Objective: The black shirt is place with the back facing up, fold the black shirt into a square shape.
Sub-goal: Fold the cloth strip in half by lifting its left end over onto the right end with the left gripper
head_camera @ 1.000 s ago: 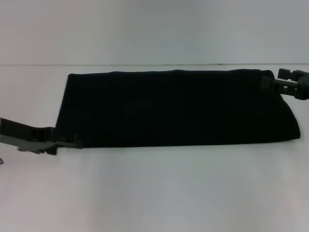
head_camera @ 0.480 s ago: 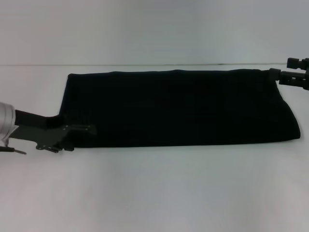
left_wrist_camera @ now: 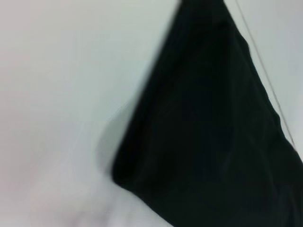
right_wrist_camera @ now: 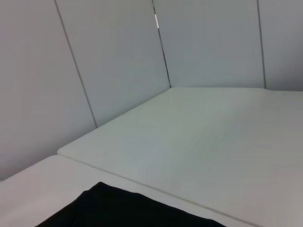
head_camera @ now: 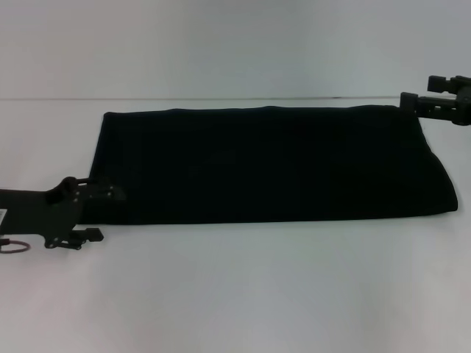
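Note:
The black shirt [head_camera: 272, 163] lies flat on the white table [head_camera: 235, 294] as one long folded band running left to right. No lettering shows. My left gripper [head_camera: 109, 215] sits at the band's near left corner, open, with nothing between its fingers. My right gripper [head_camera: 423, 92] hovers just beyond the far right corner, apart from the cloth. In the left wrist view a corner of the shirt [left_wrist_camera: 203, 132] rests on the table. The right wrist view catches only an edge of the shirt [right_wrist_camera: 118, 208].
A seam [head_camera: 59, 98] crosses the white table behind the shirt. Grey wall panels [right_wrist_camera: 113, 61] stand past the table's far side. Bare tabletop stretches in front of the shirt toward me.
My left gripper reached over the shirt's near left corner, then pulled back left a little, one finger still over it. My right gripper rose from the far right corner and moved away from the cloth.

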Tool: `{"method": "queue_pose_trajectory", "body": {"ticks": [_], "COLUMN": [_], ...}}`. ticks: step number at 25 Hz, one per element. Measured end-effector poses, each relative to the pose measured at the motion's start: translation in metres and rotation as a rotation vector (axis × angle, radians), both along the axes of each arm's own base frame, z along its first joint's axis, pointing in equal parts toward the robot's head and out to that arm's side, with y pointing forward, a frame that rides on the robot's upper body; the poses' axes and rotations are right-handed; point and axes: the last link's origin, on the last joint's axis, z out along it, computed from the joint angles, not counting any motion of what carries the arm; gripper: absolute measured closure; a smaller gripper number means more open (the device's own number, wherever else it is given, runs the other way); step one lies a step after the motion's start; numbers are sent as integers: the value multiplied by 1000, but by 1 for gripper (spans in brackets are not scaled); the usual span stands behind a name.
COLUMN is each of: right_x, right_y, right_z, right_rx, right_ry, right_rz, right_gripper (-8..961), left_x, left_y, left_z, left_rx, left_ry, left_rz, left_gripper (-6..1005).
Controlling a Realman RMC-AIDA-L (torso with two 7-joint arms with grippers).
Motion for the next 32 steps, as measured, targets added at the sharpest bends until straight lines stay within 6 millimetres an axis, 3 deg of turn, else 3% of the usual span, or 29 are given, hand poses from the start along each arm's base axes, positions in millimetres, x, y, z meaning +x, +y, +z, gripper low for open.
{"method": "queue_pose_trajectory", "body": {"ticks": [14,32], "right_x": [-10,-9], "right_y": [4,4], "right_z": [-2,-2], "right_rx": [-3,5], "right_ry": [4,7], "right_rz": [28,24], "right_gripper": [31,32], "left_x": [-15,-18], "left_y": [-2,3], "left_z": [-4,-8], "left_rx": [65,101], "left_ry": [-41,-27], "left_rz": [156,175], "left_gripper": [110,124]}}
